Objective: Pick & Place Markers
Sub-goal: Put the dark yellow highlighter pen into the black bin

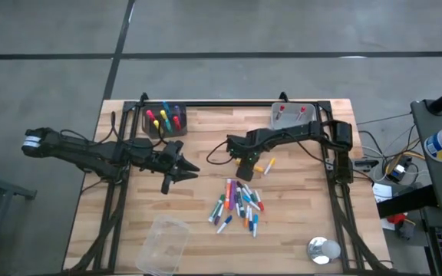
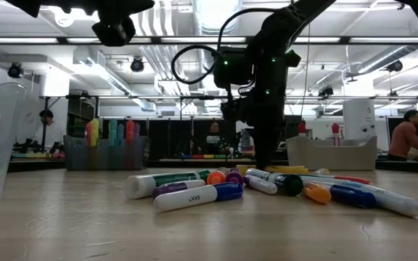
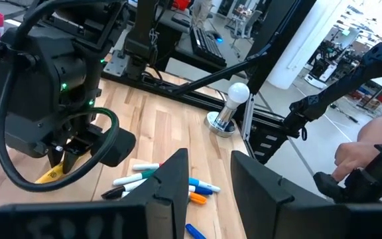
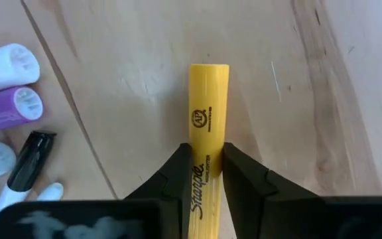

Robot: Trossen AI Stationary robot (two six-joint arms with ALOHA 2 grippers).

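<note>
Marker pile (image 1: pixel 237 204) beside gripped yellow marker (image 4: pixel 207 133)

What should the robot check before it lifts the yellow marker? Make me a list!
1. Right gripper around the yellow marker: ok, fingers touch both sides.
2. Marker straight between the fingers: ok.
3. Marker off the table yet: not ok, it lies flat.
4. Other markers apart from it: ok.
5. Left gripper out of the way: ok, it hangs open on the left.
6. Holder has room: cannot tell.

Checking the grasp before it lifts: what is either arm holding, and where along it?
Right gripper pinches the yellow Sharpie marker across its barrel, partway along. Left gripper holds nothing.
</note>
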